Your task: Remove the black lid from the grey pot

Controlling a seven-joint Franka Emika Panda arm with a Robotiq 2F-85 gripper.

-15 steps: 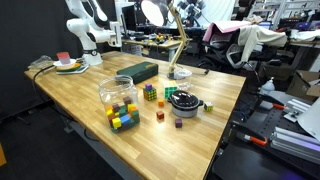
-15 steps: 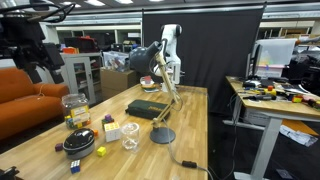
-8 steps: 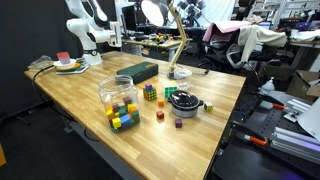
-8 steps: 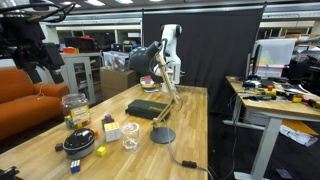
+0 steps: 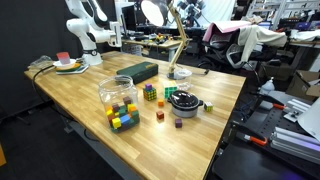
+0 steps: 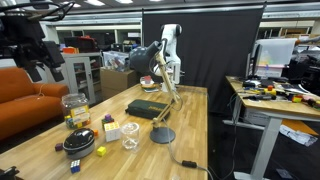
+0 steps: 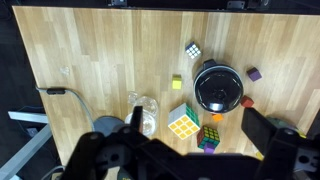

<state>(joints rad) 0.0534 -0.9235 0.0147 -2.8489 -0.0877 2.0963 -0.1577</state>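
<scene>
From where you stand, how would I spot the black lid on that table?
On the long wooden table, look past the clear jar of coloured blocks, toward the table's edge. There the black lid caps the small grey pot; it is round, domed and dark, while its neighbours are coloured cubes.

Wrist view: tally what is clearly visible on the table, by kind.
Puzzle cubes: 3
Small loose blocks: 5
Grey pot with black lid: 1
Clear glass: 1
Cable: 1
Total: 11
</scene>
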